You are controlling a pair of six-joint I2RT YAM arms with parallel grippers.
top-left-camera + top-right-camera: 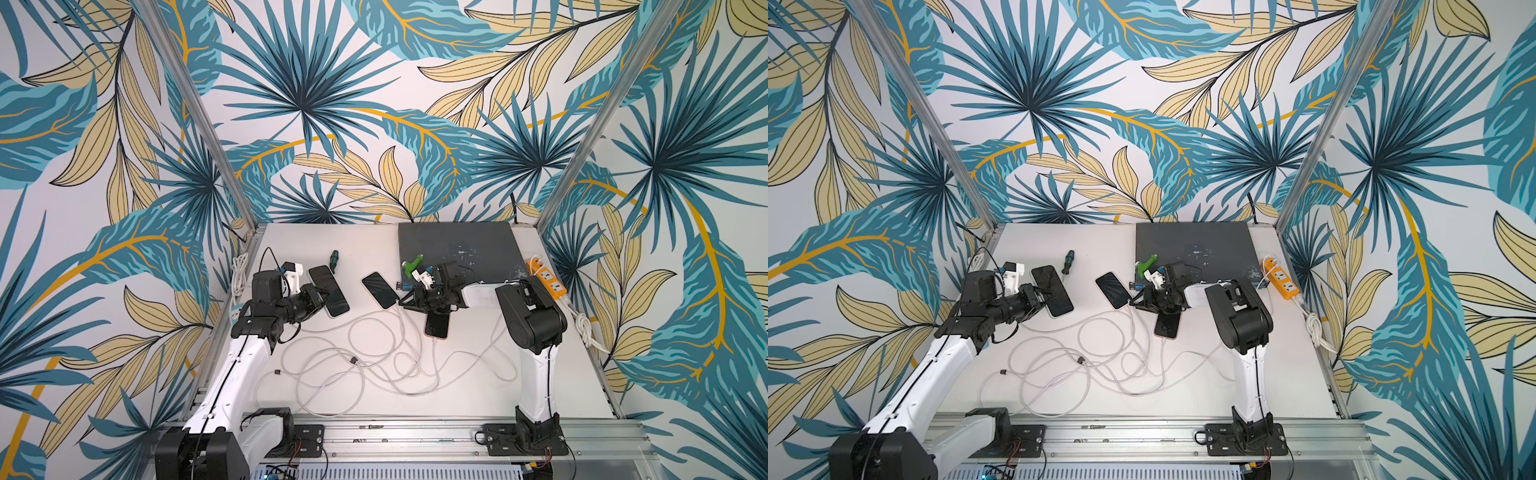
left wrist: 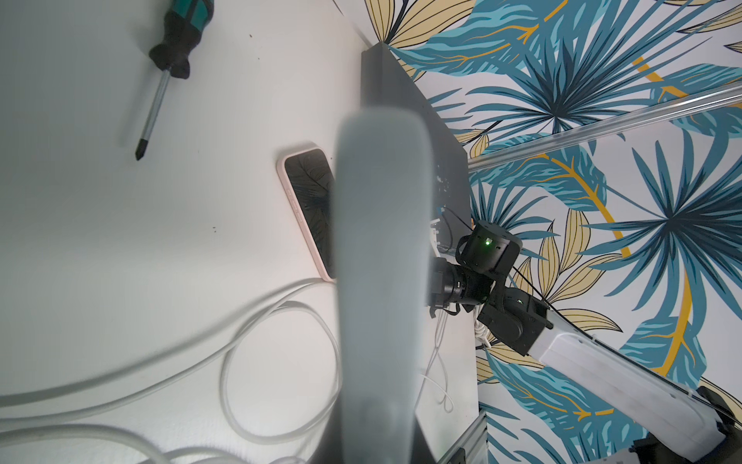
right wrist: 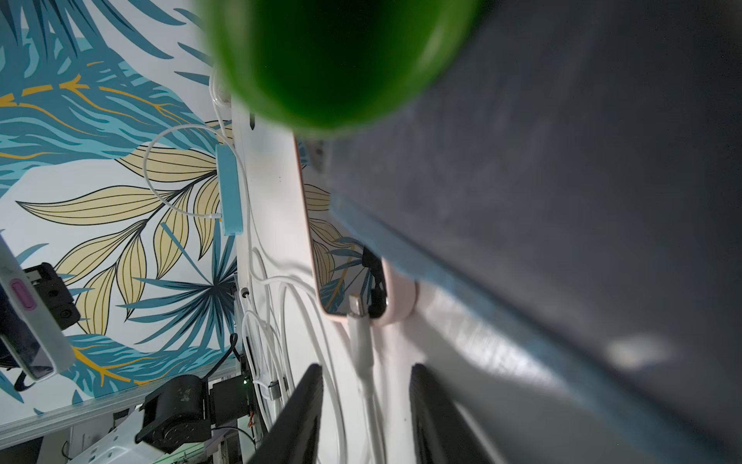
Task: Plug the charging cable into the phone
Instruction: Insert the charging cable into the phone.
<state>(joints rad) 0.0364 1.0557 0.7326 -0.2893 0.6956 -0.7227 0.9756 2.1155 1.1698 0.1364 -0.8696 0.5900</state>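
The phone, pink-cased with its dark screen facing up, lies flat just left of the dark board. The white charging cable meets the phone's bottom edge, its plug tip over the screen's bottom end.

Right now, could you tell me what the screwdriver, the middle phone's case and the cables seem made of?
Screwdriver: glossy metal shaft; matte green-and-black handle, likely plastic or rubber.
Case: pale pink, matte, rounded edges, probably silicone.
Cables: smooth white jacket lying in loose loops, probably flexible plastic.

Top views look down; wrist views share phone
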